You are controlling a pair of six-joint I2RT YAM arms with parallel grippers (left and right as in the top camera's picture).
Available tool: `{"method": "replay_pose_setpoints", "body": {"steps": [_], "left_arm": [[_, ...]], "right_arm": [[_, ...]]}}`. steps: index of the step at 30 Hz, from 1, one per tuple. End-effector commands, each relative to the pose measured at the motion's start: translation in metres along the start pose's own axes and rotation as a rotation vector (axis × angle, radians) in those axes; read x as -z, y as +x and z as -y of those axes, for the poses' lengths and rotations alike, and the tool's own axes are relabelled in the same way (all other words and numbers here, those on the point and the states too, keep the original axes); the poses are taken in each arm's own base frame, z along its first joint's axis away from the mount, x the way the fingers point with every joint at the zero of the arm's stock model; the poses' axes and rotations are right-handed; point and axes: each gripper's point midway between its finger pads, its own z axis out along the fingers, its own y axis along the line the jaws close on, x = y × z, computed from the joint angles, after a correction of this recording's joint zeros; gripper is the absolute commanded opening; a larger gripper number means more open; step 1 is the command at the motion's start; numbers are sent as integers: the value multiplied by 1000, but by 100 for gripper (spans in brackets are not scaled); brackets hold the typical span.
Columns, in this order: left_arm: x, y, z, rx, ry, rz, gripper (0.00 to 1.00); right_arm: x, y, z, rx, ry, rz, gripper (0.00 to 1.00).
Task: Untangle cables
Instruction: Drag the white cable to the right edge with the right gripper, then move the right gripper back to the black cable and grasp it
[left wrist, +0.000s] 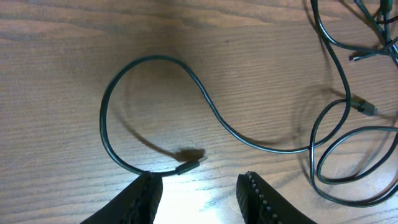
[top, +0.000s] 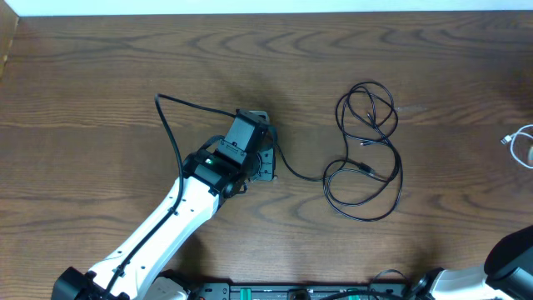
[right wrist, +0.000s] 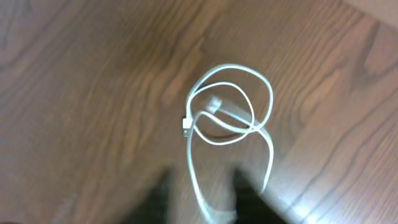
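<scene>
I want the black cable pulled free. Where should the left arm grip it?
Just behind the black cable's plug, coming from straight above. That end lies flat and alone, right ahead of the open left fingers.

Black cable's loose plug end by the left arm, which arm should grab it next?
Left. The left fingers are open well above the plug end. The right arm is off at the table's right edge, facing the white cable instead.
</scene>
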Motion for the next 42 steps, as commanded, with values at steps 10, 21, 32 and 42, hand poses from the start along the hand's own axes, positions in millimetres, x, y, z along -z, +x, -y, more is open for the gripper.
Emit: {"method": "replay_pose_setpoints", "body": {"steps": [10, 21, 32, 42], "left_arm": [[0, -5, -8, 8, -43, 20, 44], [2, 1, -47, 100, -180, -2, 45], [-7, 4, -64, 204, -199, -43, 55], [-21, 14, -69, 204, -223, -95, 55]], "right_arm": [[68, 94, -118, 442, -699, -292, 83], [100, 214, -151, 924, -629, -509, 91], [90, 315, -181, 1080, -591, -545, 82], [47, 361, -184, 935, -397, -385, 72]]}}
